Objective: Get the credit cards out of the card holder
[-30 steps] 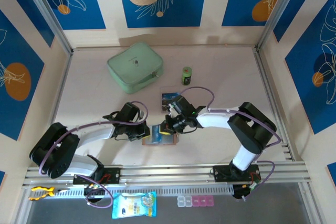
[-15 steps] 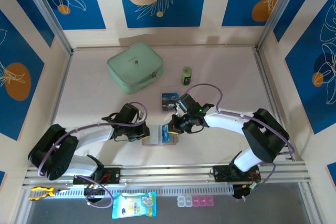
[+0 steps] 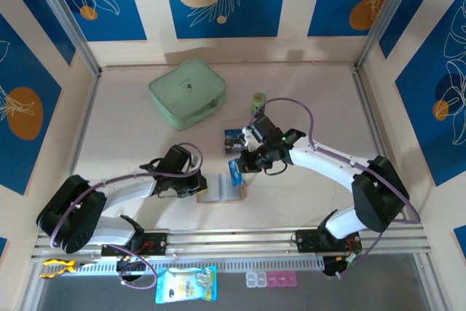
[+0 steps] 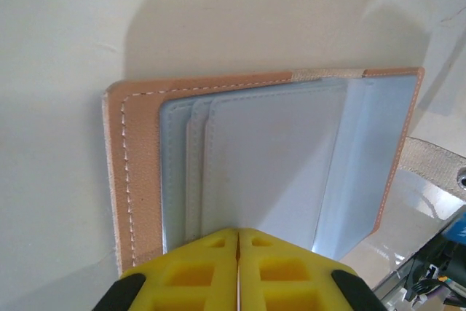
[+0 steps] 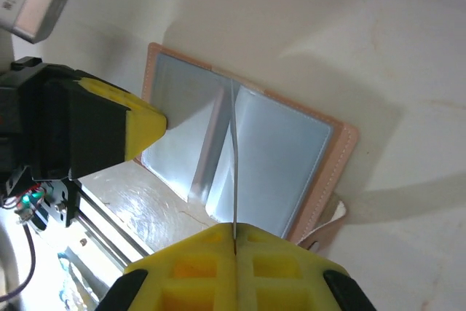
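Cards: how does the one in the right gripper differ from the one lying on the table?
The held card is pinched in the shut right gripper, over the open holder; the table card lies free, farther back. The held card is tilted up on edge; the table card lies flat. Both are out of the holder.
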Available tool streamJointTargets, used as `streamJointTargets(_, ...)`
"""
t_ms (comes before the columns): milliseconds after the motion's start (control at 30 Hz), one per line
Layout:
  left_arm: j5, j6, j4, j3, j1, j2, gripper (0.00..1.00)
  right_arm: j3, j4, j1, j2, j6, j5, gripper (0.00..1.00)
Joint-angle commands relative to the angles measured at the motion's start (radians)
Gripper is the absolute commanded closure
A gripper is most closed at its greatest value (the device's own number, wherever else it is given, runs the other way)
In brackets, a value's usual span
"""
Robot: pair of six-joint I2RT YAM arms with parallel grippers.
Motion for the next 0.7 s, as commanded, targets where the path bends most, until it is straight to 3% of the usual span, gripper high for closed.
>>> streamJointTargets(0,-0.034,-0.006,-0.053,-0.013,-0.008,-0.025,0.89,0.062,-0.099,-0.021,-0.016,-0.228,0.016,1.0)
streamJointTargets(200,-0.036,-0.014,-0.035,-0.021,-0.008,-0.058,0.84,0.126,-0.149,-0.065,0.01,-0.561,-0.007,1.0)
streamJointTargets(400,-0.042,-0.008,-0.05,-0.013,-0.008,-0.072,0.83,0.269,-0.297,-0.077,0.087,-0.926,0.079,1.0)
streamJointTargets(500,-0.039,-0.005,-0.054,-0.01,-0.007,-0.076,0.83,0.352,-0.35,-0.078,0.135,-1.036,0.189,1.0)
streamJointTargets(667,-0.04,0.008,-0.072,0.005,-0.007,-0.079,0.82,0.499,-0.421,-0.097,0.224,-1.189,0.246,1.0)
